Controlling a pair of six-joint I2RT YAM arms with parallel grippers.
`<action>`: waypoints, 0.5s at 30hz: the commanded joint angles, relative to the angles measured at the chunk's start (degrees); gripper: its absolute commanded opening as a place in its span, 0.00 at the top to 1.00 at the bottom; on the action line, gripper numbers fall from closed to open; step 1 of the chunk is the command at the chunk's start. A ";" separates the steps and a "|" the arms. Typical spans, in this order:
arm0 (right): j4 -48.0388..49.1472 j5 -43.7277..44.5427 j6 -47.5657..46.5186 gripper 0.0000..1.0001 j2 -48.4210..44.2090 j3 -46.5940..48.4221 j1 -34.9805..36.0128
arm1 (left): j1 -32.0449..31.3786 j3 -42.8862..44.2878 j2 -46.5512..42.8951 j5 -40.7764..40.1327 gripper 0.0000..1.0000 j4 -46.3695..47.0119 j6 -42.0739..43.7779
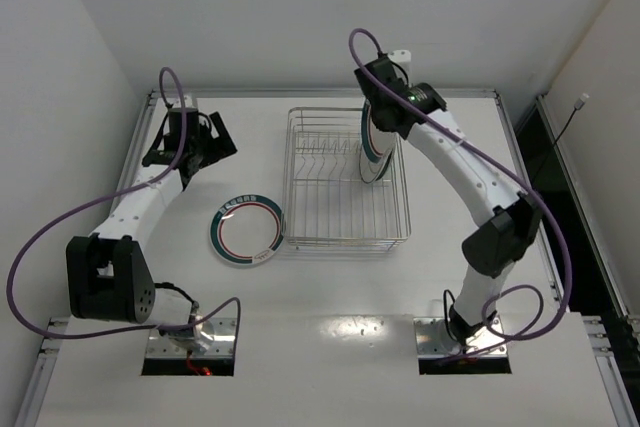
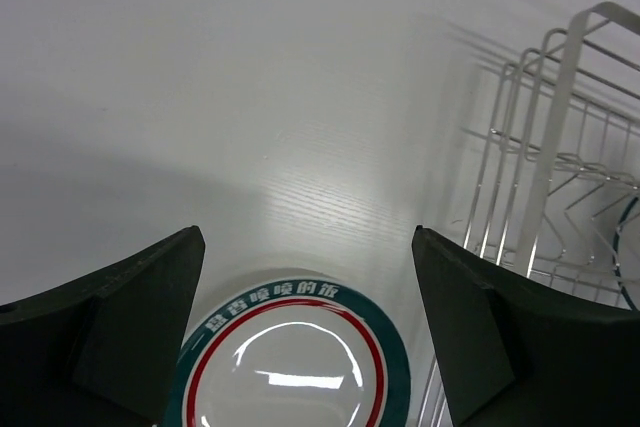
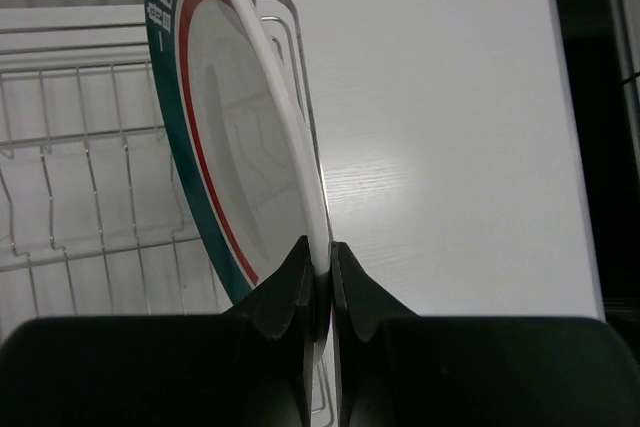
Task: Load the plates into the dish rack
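Note:
A white plate with a dark green rim and red ring [image 1: 247,228] lies flat on the table left of the silver wire dish rack [image 1: 300,202]. It shows in the left wrist view [image 2: 290,362] below my open, empty left gripper [image 2: 308,257], which hovers at the far left [image 1: 205,137]. My right gripper [image 3: 320,265] is shut on the edge of a second green-rimmed plate [image 3: 235,137] and holds it on edge over the rack's right part [image 1: 377,152]. A third plate, whitish-grey with a dark teal rim, already stands in the rack's right part.
The rack [image 2: 560,177] has upright tines inside [image 1: 325,159] and thin wire walls [image 3: 90,137]. White walls close in the table at the back and left. A dark gap runs past the table's right edge [image 1: 570,207].

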 commanded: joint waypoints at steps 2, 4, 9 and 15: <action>-5.14 14.67 -0.91 1.00 5.99 10.39 3.04 | 0.28 2.14 -0.20 -4.69 0.17 -2.07 -0.57; -7.16 15.99 -0.91 1.00 8.47 12.60 4.18 | 0.28 2.14 -0.20 -5.22 0.17 -2.08 -0.57; -8.22 15.30 0.40 1.00 13.92 14.64 5.33 | 0.28 2.67 -0.20 -5.75 0.17 -3.22 -1.10; -6.82 13.54 0.93 1.00 14.54 9.98 6.47 | 0.28 2.67 -0.20 -5.75 0.17 -3.75 -1.10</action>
